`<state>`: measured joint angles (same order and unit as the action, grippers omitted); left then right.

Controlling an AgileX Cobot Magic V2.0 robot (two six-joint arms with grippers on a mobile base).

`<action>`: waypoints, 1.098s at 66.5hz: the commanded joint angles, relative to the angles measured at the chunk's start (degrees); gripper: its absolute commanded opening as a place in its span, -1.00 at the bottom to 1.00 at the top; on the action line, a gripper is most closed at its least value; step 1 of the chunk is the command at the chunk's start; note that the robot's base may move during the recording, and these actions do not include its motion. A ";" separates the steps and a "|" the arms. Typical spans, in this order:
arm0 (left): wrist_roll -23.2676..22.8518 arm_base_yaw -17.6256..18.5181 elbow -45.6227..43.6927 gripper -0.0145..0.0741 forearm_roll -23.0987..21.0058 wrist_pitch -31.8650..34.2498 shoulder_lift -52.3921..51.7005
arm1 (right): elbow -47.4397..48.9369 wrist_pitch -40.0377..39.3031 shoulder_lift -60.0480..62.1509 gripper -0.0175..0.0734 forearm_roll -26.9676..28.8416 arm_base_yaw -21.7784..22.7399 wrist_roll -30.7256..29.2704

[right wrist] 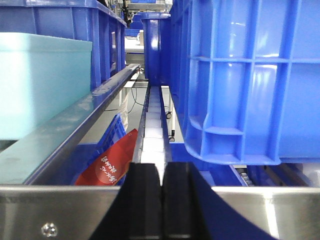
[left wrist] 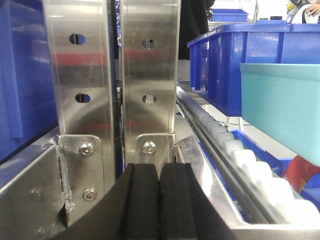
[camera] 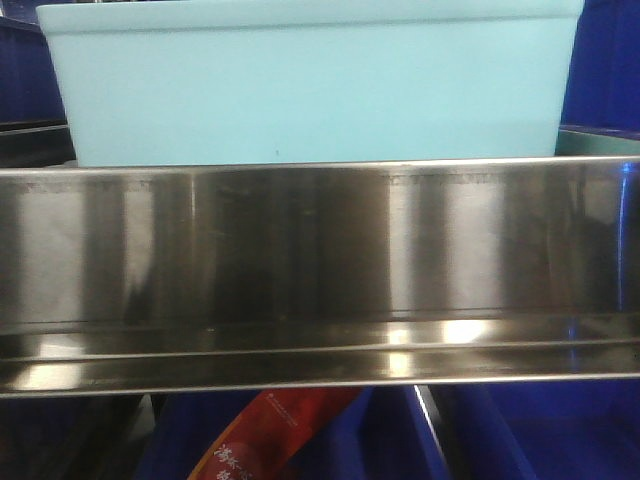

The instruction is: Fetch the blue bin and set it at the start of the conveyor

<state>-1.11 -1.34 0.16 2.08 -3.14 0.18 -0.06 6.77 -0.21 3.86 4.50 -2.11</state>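
Observation:
The blue bin (camera: 310,85), a pale aqua tub, sits on the rack just behind the steel front rail (camera: 320,270). Its side shows at the right of the left wrist view (left wrist: 282,107) and at the left of the right wrist view (right wrist: 42,82). My left gripper (left wrist: 159,172) is shut with nothing between its black pads, low in front of the steel uprights (left wrist: 150,75), left of the bin. My right gripper (right wrist: 162,172) is shut and empty, over the front rail, right of the bin. The conveyor start is out of view.
Dark blue ribbed bins stand around: one behind the aqua tub (left wrist: 250,60), one large at the right (right wrist: 245,80). White roller tracks (left wrist: 250,170) (right wrist: 152,130) run along the shelf. A red packet (right wrist: 112,160) lies in a bin on the level below.

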 commanded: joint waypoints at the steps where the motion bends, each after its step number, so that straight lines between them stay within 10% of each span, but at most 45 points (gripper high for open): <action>1: 0.07 -0.24 -0.16 -0.92 -0.35 1.11 -0.18 | 0.06 -1.26 0.21 -0.97 -0.26 0.10 -0.38; 49: 0.07 -0.24 -0.16 -0.92 -0.35 2.79 -0.18 | 0.06 -3.44 0.21 -0.97 -0.26 0.08 -0.38; 65: 0.07 -0.24 -0.16 -0.92 -0.86 12.94 -0.18 | 0.06 -10.78 0.21 -0.97 -0.02 0.08 -0.38; 73: 0.07 -0.24 -3.87 -0.92 -0.68 12.00 -0.18 | 9.89 -1.92 0.21 -0.97 -0.02 0.08 -0.38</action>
<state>-1.11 -1.54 -0.69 1.71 8.03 0.18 3.70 1.43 -0.11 3.86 4.50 -2.11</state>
